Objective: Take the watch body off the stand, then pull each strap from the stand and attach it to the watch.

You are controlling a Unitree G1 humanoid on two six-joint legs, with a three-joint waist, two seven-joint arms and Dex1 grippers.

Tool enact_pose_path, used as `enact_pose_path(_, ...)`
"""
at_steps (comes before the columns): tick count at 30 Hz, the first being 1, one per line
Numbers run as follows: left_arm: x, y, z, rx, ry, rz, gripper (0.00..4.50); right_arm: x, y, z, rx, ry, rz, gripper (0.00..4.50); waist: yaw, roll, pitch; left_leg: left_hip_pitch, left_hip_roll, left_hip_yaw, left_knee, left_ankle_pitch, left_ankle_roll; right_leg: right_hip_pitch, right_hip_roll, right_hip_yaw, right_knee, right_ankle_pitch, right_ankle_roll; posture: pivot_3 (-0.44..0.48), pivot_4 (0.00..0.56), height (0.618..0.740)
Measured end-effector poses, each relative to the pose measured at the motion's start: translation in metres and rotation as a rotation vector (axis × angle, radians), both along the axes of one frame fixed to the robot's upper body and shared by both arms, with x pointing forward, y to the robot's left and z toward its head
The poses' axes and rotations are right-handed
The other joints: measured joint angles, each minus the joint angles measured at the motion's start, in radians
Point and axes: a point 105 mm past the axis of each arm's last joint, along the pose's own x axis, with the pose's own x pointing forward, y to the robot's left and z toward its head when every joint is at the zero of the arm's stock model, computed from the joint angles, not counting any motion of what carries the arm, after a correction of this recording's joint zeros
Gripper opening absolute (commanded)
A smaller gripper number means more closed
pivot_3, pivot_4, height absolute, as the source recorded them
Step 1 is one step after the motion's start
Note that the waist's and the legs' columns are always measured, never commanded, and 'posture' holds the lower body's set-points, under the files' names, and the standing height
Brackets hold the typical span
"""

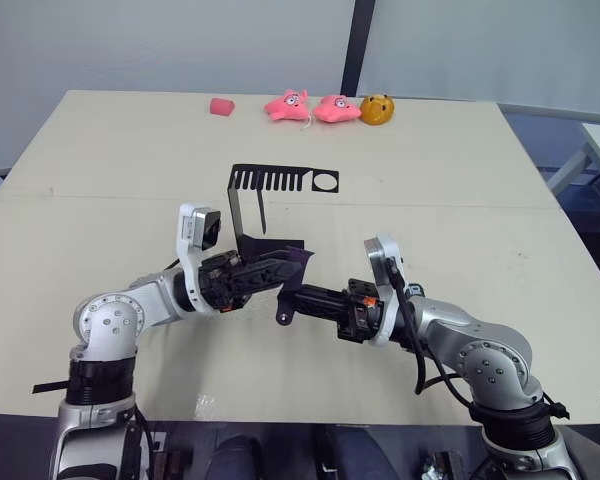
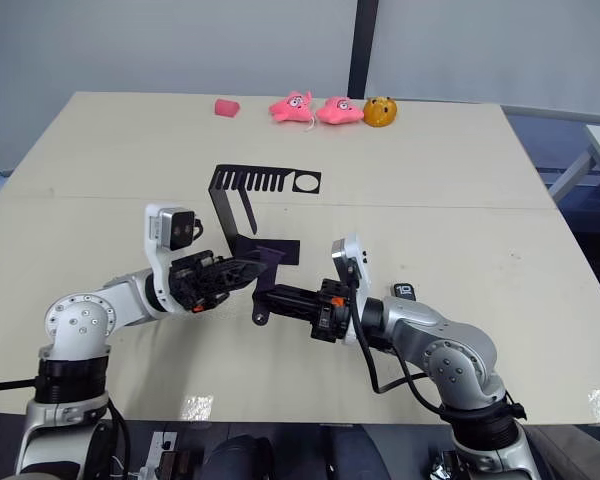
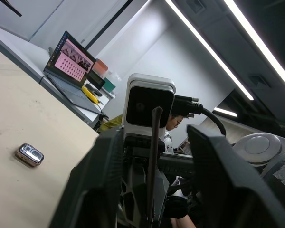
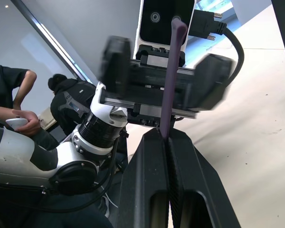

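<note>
The black stand [image 1: 246, 212] is upright at mid-table, its slotted top plate [image 1: 284, 180] pointing right. Just in front of its base, my right gripper [image 4: 167, 137] is shut on the lower end of a dark purple strap [image 4: 171, 76]. The strap rises between the fingers [image 3: 97, 180] of my left gripper [image 1: 280, 268], which is open around it without touching. Both grippers meet tip to tip well above the table. The watch body [image 2: 404, 291] lies flat on the table beside my right forearm, and it is also in the left wrist view [image 3: 29, 155].
Two pink plush toys [image 1: 288, 105], an orange one [image 1: 376, 109] and a small pink block [image 1: 221, 105] line the far table edge. People [image 4: 69, 107] are in the room beyond the table. A laptop [image 3: 70, 59] sits on a neighbouring desk.
</note>
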Motion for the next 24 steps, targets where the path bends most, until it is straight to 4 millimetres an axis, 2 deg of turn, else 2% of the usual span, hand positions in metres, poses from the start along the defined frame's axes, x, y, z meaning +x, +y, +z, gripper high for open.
enact_pose_path(2, 0.000, 0.000, 0.000, -0.001, -0.001, 0.001, 0.04, 0.000, 0.000, 0.000, -0.003, -0.002, -0.003, 0.00, 0.000, 0.000, 0.000, 0.000, 0.000, 0.000, 0.000, 0.000, 0.000, 0.000, 0.000, 0.000, 0.000, 0.000, 0.000, 0.000, 0.150, 0.740)
enact_pose_path(12, 0.000, 0.000, 0.000, -0.005, -0.001, -0.002, 0.04, 0.001, 0.000, -0.001, -0.007, -0.006, -0.009, 0.00, 0.000, 0.000, 0.000, 0.000, 0.000, 0.000, 0.000, 0.000, 0.000, 0.000, 0.000, 0.000, 0.000, 0.000, 0.000, 0.000, 0.150, 0.740)
enact_pose_path(15, -0.002, 0.001, -0.001, -0.009, -0.002, -0.007, 0.00, 0.002, -0.001, -0.002, -0.020, -0.011, -0.020, 0.98, 0.000, 0.000, 0.000, 0.000, 0.000, 0.000, 0.000, 0.000, 0.000, 0.000, 0.000, 0.000, 0.000, 0.000, 0.000, 0.000, 0.150, 0.740)
enact_pose_path(17, -0.002, 0.003, 0.001, -0.013, -0.024, 0.003, 0.00, 0.002, -0.005, -0.005, -0.051, -0.023, -0.037, 1.95, 0.001, 0.000, 0.000, 0.000, 0.000, 0.000, -0.001, 0.000, 0.000, 0.000, 0.000, 0.000, -0.001, 0.000, 0.000, 0.000, 0.150, 0.740)
enact_pose_path(19, -0.001, 0.008, 0.003, 0.013, -0.087, 0.049, 0.00, 0.002, -0.017, -0.008, -0.105, -0.070, -0.091, 2.93, 0.002, 0.000, 0.000, -0.001, 0.000, 0.000, -0.002, 0.000, 0.000, 0.000, 0.000, 0.000, -0.003, 0.000, 0.000, 0.000, 0.150, 0.740)
enact_pose_path(22, 0.004, 0.020, 0.001, 0.092, -0.209, 0.160, 0.00, 0.002, -0.046, -0.010, -0.202, -0.169, -0.222, 4.36, 0.004, 0.000, 0.000, -0.001, 0.000, 0.000, -0.003, -0.001, -0.001, 0.000, 0.000, 0.000, -0.005, 0.000, 0.000, 0.000, 0.150, 0.740)
enact_pose_path(24, 0.007, 0.026, -0.002, 0.136, -0.274, 0.222, 0.00, 0.001, -0.066, -0.012, -0.271, -0.252, -0.313, 4.44, 0.005, 0.000, 0.000, -0.002, 0.000, 0.000, -0.004, -0.001, -0.001, 0.000, 0.000, -0.001, -0.007, 0.000, 0.000, 0.000, 0.150, 0.740)
